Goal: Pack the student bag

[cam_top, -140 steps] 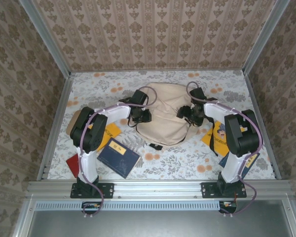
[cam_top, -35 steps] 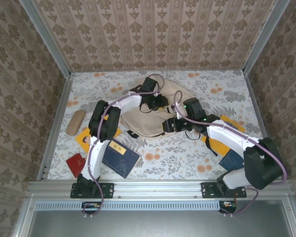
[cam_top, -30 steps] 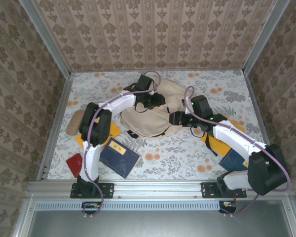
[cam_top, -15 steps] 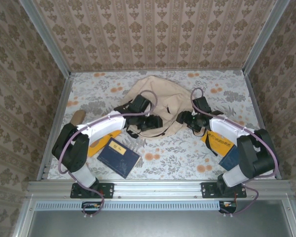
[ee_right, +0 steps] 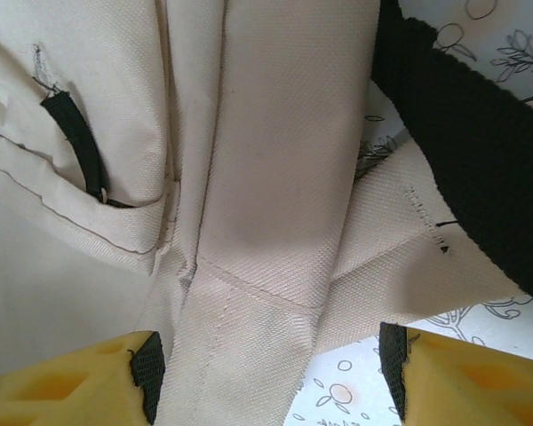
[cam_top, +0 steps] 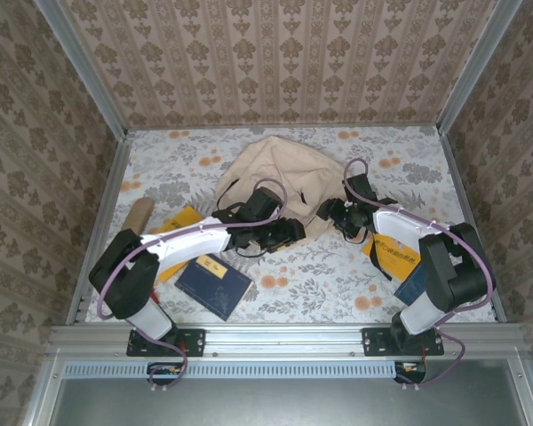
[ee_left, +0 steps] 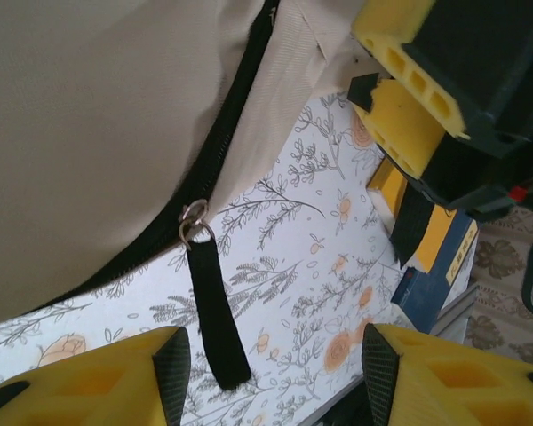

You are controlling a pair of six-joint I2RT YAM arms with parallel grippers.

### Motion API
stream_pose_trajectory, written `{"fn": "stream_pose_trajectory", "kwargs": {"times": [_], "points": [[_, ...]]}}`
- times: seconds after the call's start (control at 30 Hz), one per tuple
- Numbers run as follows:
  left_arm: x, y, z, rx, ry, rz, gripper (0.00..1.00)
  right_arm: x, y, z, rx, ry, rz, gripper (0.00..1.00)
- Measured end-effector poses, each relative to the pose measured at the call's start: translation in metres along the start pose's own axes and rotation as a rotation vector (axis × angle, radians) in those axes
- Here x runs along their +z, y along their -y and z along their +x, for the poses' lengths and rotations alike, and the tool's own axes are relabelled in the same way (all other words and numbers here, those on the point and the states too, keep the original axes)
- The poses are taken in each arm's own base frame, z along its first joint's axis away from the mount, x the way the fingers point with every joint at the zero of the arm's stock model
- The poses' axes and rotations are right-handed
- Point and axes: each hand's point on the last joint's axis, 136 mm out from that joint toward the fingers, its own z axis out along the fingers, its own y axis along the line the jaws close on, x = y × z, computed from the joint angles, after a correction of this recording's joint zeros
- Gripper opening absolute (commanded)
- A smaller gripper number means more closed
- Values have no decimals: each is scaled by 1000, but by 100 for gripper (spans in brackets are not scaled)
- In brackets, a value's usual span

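Cream woven canvas forms the bag (cam_top: 280,177), crumpled on the floral table (cam_top: 338,275). At its near edge, the left gripper (ee_left: 271,373) is spread wide, a black zip strap (ee_left: 211,306) lying between its fingers. The right gripper (ee_right: 271,373) is likewise spread, over stitched fabric.

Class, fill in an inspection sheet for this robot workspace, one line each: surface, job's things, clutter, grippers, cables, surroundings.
Surface: table cover with a floral print, lying flat.
Job's things: beige student bag lying mid-table; its black zip pull lies on the cover.
Clutter: navy book, yellow book and tan pencil case on the left; yellow and blue books on the right, partly under the right arm.
Grippers: left gripper at the bag's near edge, jaws open around the zip pull; right gripper at the bag's right edge, jaws open over fabric.
Cables: lilac cables loop along both arms, none snagged.
Surroundings: patterned walls; metal frame rail at the near edge.
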Motion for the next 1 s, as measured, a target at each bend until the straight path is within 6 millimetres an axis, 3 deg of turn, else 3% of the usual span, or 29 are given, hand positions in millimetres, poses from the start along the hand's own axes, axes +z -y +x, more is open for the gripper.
{"fn": "stream_pose_trajectory", "kwargs": {"times": [0.23, 0.57, 0.73, 1.0], "points": [[21, -16, 1, -93, -30, -31, 50, 1, -2, 6, -1, -25, -20, 68], [21, -9, -1, -114, -26, -1, 16, 10, 7, 18, 13, -65, 3, 59], [21, -11, -2, -105, -22, -11, 0, 16, 5, 20, 17, -76, -9, 39], [9, -20, -6, -72, 4, -57, 0, 28, 9, 23, 14, -95, 1, 4]]}}
